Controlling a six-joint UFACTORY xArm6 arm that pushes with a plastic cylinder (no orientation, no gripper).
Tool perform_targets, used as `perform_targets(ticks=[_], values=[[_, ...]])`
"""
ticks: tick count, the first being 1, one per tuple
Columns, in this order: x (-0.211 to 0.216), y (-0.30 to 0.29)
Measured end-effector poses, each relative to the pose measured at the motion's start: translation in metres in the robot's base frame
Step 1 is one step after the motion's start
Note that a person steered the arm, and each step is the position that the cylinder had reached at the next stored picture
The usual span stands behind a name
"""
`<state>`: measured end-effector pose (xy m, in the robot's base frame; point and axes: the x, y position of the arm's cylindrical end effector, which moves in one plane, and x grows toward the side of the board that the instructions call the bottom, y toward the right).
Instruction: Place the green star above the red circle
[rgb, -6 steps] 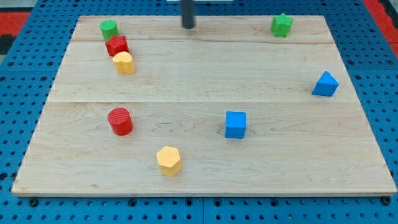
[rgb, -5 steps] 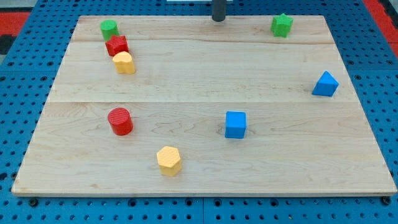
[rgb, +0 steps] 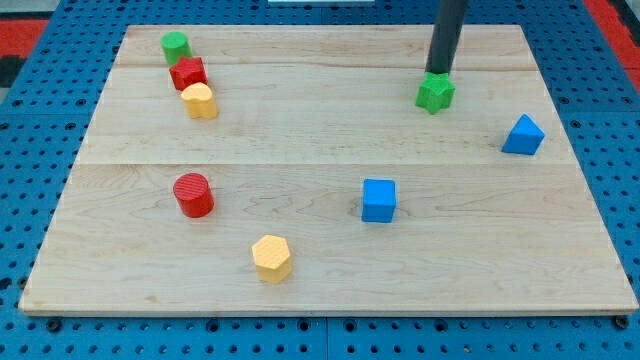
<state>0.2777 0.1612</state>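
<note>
The green star lies on the wooden board at the view's upper right. My tip rests right against the star's top edge. The red circle, a short cylinder, stands at the view's left, far from the star and lower on the board.
A green cylinder, a red block and a yellow block cluster at the top left. A blue cube sits in the middle right, a blue block at the right edge, and a yellow hexagon near the bottom.
My tip has moved right along the top edge and then down onto the green star. The star has slid down and slightly left from near the board's top edge.
</note>
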Motion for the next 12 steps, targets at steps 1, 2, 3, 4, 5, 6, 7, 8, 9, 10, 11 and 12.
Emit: perform_targets(ticks=[1,2,3,4,5,6,7,8,9,10,11,12], values=[[-0.016,0.034],[0.024,0.039],[0.057,0.027],[0.066,-0.036],[0.063,-0.077],[0.033,-0.055],[0.019,-0.104],[0.054,-0.159],[0.088,-0.186],[0.074,-0.134],[0.098,-0.128],[0.123,-0.175]])
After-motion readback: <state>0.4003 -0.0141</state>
